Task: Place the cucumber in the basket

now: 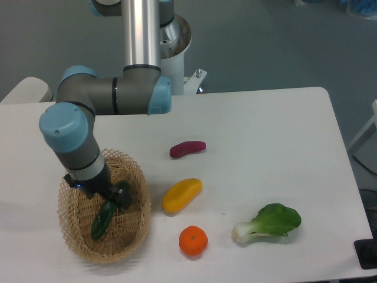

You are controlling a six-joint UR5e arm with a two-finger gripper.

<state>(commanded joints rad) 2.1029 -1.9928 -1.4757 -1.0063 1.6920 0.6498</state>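
The tool hides the cucumber's upper end inside the basket.

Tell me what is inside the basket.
The cucumber lies inside the basket, its upper end at the gripper. The arm's wrist covers the basket's back part, so anything there, and the fingers' grip, cannot be seen.

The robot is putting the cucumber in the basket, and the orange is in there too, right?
Not quite. The camera view shows the orange on the table, outside the basket. Only the cucumber is in the basket, under the pincer.
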